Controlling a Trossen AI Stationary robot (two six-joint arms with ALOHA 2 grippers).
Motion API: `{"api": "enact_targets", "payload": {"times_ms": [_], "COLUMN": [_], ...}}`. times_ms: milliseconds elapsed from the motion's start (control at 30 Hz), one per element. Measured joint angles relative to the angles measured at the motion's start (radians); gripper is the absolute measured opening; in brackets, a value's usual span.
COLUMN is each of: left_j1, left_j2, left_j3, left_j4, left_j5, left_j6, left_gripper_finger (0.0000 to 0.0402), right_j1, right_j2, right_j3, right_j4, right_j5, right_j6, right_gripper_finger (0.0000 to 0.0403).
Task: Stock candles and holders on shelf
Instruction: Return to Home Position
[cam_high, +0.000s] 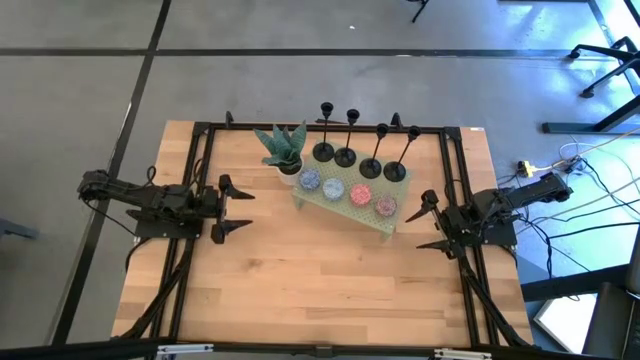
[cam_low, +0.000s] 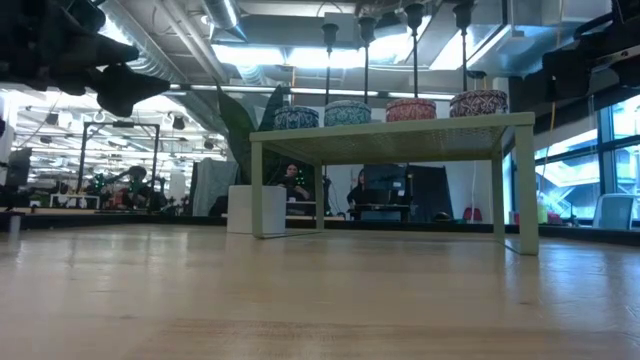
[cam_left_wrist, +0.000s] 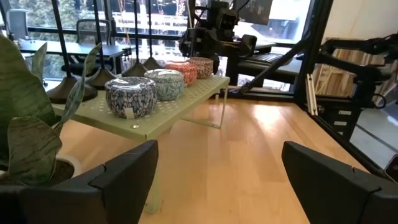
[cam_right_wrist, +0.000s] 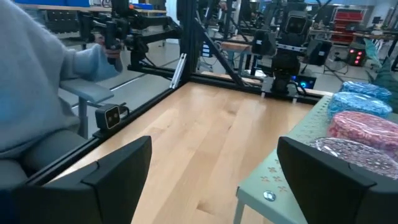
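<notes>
The pale green perforated metal shelf (cam_high: 345, 207) stands on the wooden tabletop (cam_high: 300, 290) near the middle of its far edge, a little turned. On the shelf, four small round speckled candles (cam_high: 333, 187) sit in one row along its near edge: two bluish-grey ones toward the left end and two pink-red ones toward the right end. Behind them, along the far edge of the shelf, four black holders (cam_high: 345, 157) with disc bases and thin stems stand upright in a row. A green leafy plant in a white pot (cam_high: 281, 148) stands just beside the left end of the shelf. The left gripper (cam_high: 248, 210) hovers near the left edge of the tabletop, its fingers wide apart and holding nothing. The right gripper (cam_high: 414, 232) hovers near the right edge, also spread wide and empty, close to the right end of the shelf but not touching it.
</notes>
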Motion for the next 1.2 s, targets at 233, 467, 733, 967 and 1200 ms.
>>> {"api": "enact_targets", "payload": {"times_ms": [233,467,733,967,1200], "left_j1": [0.000,0.000,0.000,0.000,0.000], "left_j2": [0.000,0.000,0.000,0.000,0.000], "left_j3": [0.000,0.000,0.000,0.000,0.000], "left_j4": [0.016,0.024,0.022,0.022,0.024], "left_j5": [-0.034,-0.083,-0.063,-0.045,-0.027], "left_j6": [0.001,0.002,0.002,0.034,0.096], "left_gripper_finger": [0.0340,0.0340,0.0340,0.0320,0.0220], "right_j1": [0.000,0.000,0.000,0.000,0.000], "right_j2": [0.000,0.000,0.000,0.000,0.000], "right_j3": [0.000,0.000,0.000,0.000,0.000], "right_j4": [0.013,0.083,0.104,0.119,0.119], "right_j5": [0.042,0.397,0.507,0.399,0.349], "right_j6": [-0.007,-0.008,0.088,0.079,0.048], "right_gripper_finger": [0.0351,0.0351,0.0351,0.0338,0.0236]}}
